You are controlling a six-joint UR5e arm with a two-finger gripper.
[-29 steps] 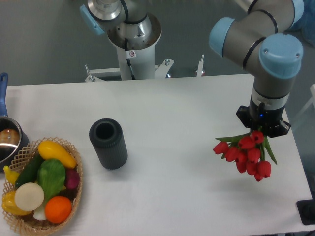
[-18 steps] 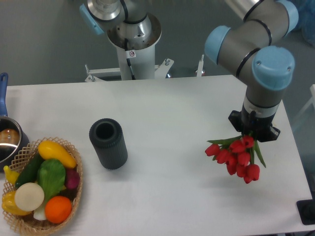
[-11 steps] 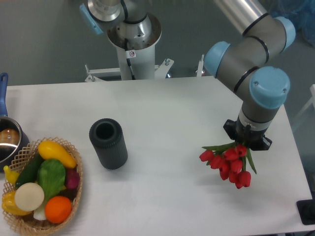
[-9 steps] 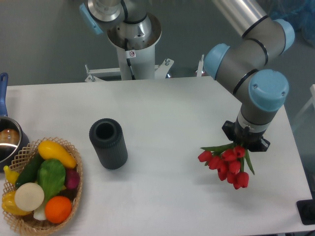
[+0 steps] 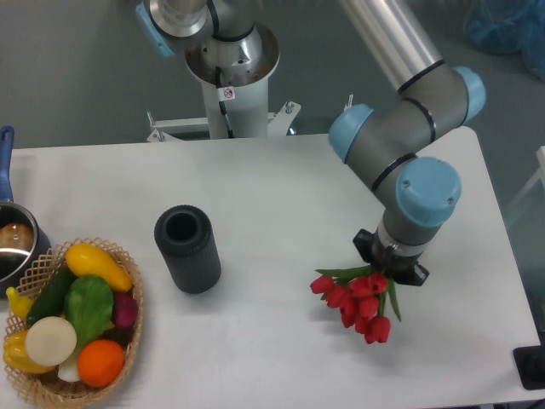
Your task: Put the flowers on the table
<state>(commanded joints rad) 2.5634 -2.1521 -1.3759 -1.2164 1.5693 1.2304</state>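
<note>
The flowers, a small bunch of red tulips with green leaves, hang just below my gripper at the right of the white table. The blooms point toward the front edge, low over the tabletop. The arm's wrist covers the stems and the fingers, so the grip itself is hidden; the bunch stays with the gripper as it travels. Whether the tulips touch the surface I cannot tell.
A dark ribbed cylindrical vase stands left of centre, mouth up. A wicker basket of vegetables sits at the front left, with a metal pot behind it. The robot's base is at the back.
The arm has carried the flowers leftward and lower over the table, from near the right edge toward the middle right. The vase and basket have not moved.
</note>
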